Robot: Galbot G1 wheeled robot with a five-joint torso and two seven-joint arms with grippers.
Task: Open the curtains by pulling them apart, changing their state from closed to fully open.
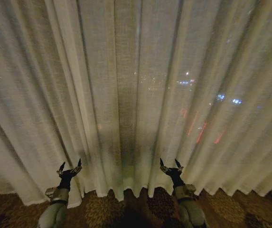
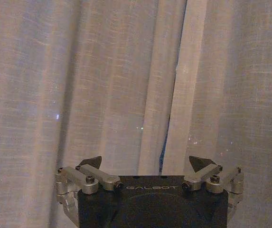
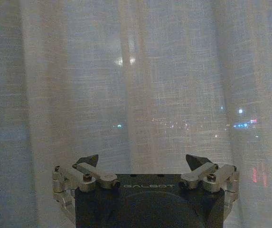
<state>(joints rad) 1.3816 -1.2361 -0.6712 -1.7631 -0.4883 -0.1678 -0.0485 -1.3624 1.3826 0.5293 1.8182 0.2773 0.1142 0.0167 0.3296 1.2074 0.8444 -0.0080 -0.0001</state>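
So you're looking at the curtains hanging fully closed right ahead of both pincers, pleats running down to the patterned carpet with the hem brushing the floor well below the fingertips. City lights are glowing through the sheer fabric up and to the right of the right pincer.

Your left pincer is sitting low, pointing up at the cloth, fingers spread wide and gripping nothing. In the left wrist view, that pincer is facing the fabric square on, and a dark vertical slit is showing in the fabric just right of centre between the fingertips, looking like an edge where one fold is overlapping another. I can't tell whether the tips are actually touching the cloth or hanging just short of it.

Your right pincer is mirroring it off to the side, well apart from the left one, also spread wide and holding nothing. In the right wrist view, that pincer is aiming at a smooth stretch of fabric with a pale fold straight ahead, between the two fingers.
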